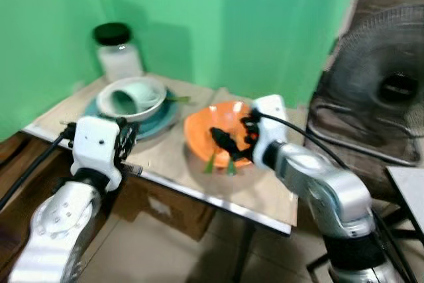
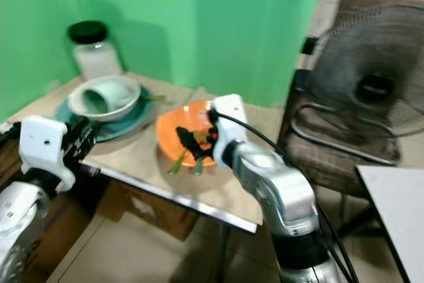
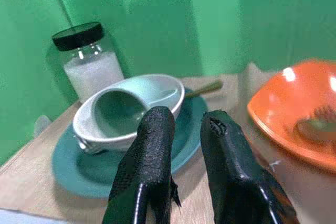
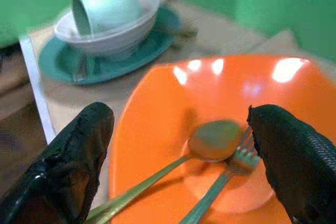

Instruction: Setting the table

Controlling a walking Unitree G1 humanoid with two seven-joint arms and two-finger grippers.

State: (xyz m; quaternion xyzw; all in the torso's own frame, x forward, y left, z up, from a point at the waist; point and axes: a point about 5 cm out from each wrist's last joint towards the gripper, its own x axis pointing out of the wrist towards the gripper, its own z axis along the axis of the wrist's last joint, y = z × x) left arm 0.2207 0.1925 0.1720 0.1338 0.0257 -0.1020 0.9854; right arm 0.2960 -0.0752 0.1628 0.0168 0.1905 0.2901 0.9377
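While the left gripper (image 1: 126,138) hovers at the desk's (image 1: 169,164) near-left edge, its rough black jaws stand nearly together, a narrow gap between them, with nothing held. Just beyond them a round teal plate (image 3: 68,166) lies flat near the left end of the desk, glossy and shallow. On it sits a smooth white bowl (image 3: 157,90), and a pale green cup (image 3: 113,109) lies tipped on its side inside the bowl, mouth toward the near edge. A thin utensil handle (image 3: 202,88) pokes out past the plate's far-right rim. At the far-left corner stands a clear glass jar (image 1: 119,57) with a black screw lid, filled with something white.

Bare, matte tan desktop runs between the teal plate and the orange bowl (image 4: 173,108). That bowl, glossy with rounded square corners, sits at the middle of the desk toward the near edge. A greenish metal spoon (image 4: 210,140) and fork (image 4: 239,161) rest in it side by side, heads in the hollow and handles sloping out over the near rim. The right gripper (image 4: 181,145) hangs over this bowl with its textured jaws spread wide, one on each side of the cutlery, grasping nothing.

A metallic strip trims the desk's near edge. Past the right end stand a chair (image 1: 371,124) and a wire-grilled fan (image 1: 391,84), close by.
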